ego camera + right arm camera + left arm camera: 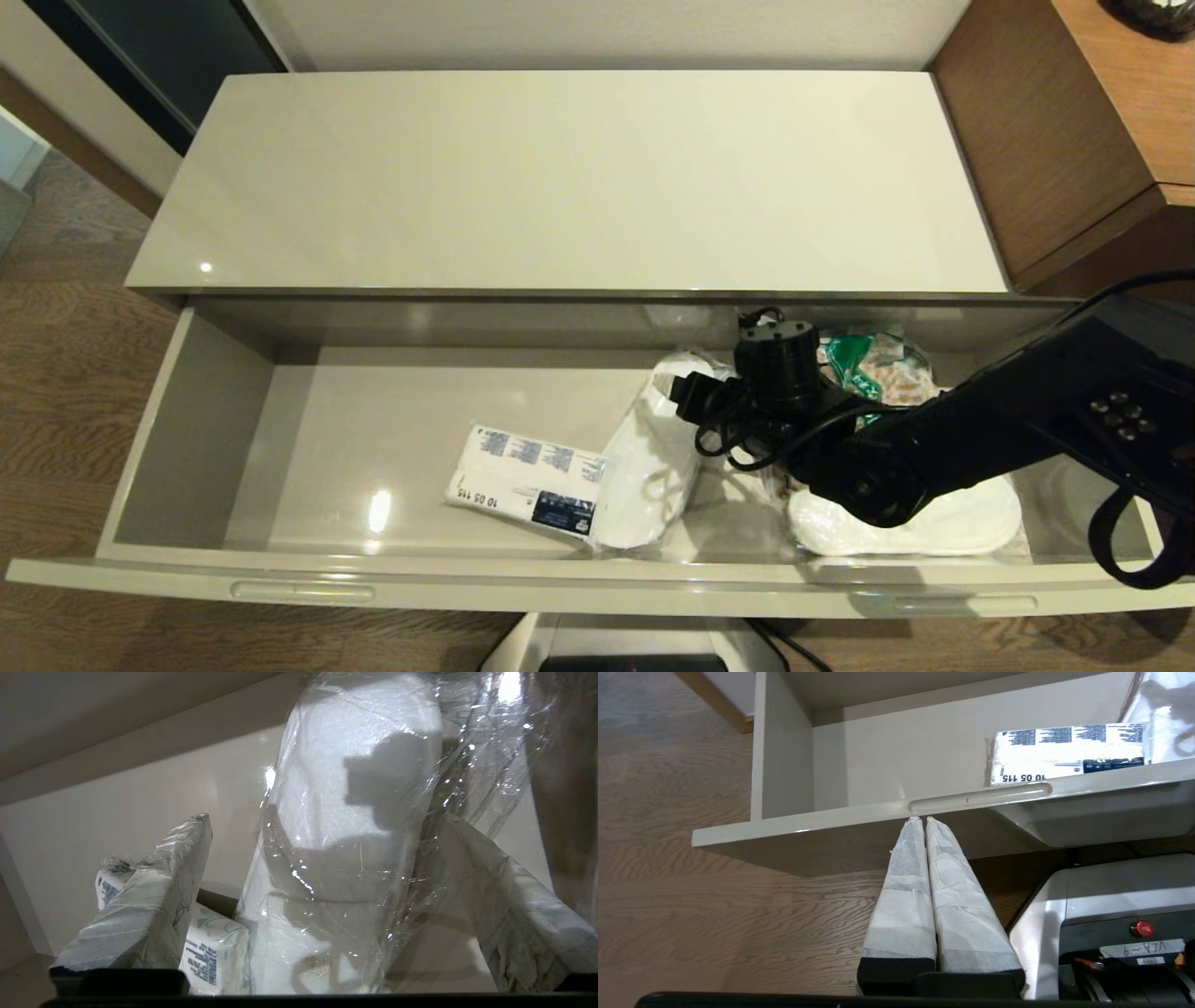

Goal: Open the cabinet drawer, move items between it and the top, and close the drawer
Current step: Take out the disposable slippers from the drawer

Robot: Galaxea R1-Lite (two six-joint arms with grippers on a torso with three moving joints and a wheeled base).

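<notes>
The right hand (pixel 322 896) is down inside the open cabinet drawer (pixel 187 439), its two taped fingers (pixel 154 891) spread as wide as they go, with nothing gripped. Between them, in the right wrist view, stands the wrapped slipper (pixel 345 826) — a flat white slipper in crinkled clear plastic, its body running lengthwise away from the hand, straight ahead through the gap. Whether either finger already touches the wrap I cannot tell; the film bulges close to both. So the relation the next move turns on looks settled: the slipper lies dead ahead and its long axis is in line with the reach, so the fingers would close across its narrow width.

Just beside that slipper, on the robot's left, lies the tissue packet (pixel 527 481), white with blue prints and a dark label, flat on the drawer floor near the front wall and touching or overlapping the slipper's wrap. In the head view the right arm (pixel 980 429) comes in from the right and covers the hand; a second wrapped slipper (pixel 952 527) lies under it, and a green-printed packet (pixel 873 369) sits by the back wall.

The cabinet's glossy worktop (pixel 560 177) lies beyond the drawer, with no item on it.

The left hand (pixel 924 826) is clenched shut on nothing and parked below the drawer front, tips just under the left slot handle (pixel 980 798) — the right arm is far the nearer one.
</notes>
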